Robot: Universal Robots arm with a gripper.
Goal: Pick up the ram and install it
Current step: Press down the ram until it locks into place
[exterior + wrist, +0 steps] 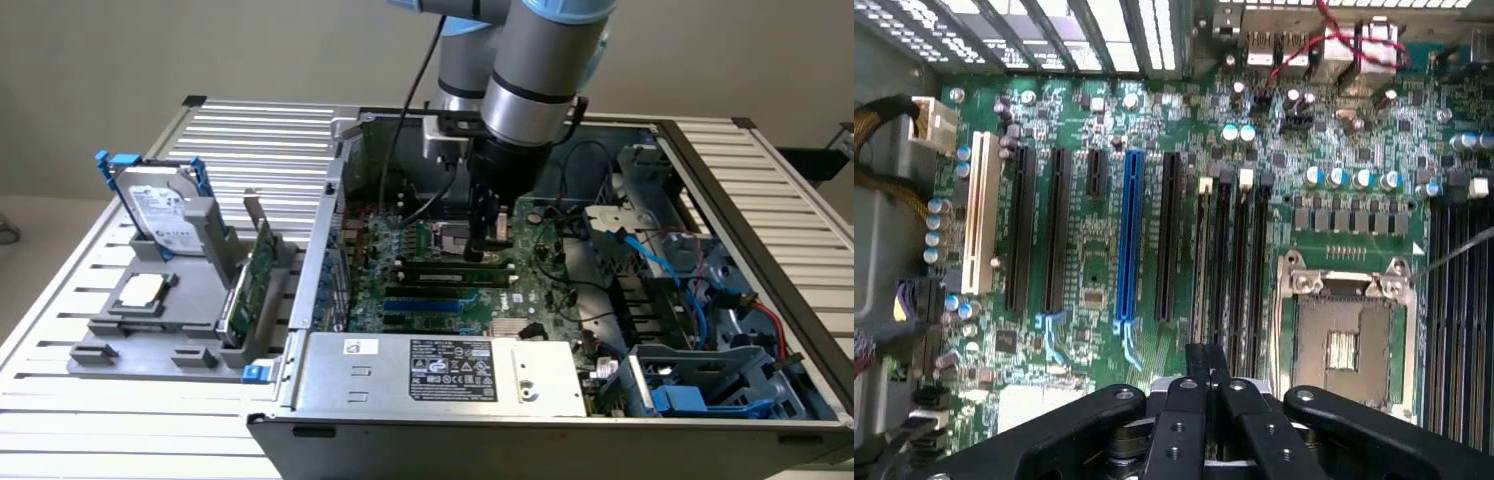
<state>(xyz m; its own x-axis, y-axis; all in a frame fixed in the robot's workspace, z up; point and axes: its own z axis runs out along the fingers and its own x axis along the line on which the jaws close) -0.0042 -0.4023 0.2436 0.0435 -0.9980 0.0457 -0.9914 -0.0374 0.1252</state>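
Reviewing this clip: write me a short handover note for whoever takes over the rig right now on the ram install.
Claw: shut, down inside the open PC case, tip over the black memory slots beside the empty CPU socket.
Ram: a green stick lies along the slots just below the claw tip in the exterior view.
Done: ram is off its holder and at the slots.
Left: whether it is fully seated cannot be told; no grip on it is visible.

Silver-grey arm (534,90) with pale-blue joint caps, black cable, and black screw-studded gripper (1204,385).
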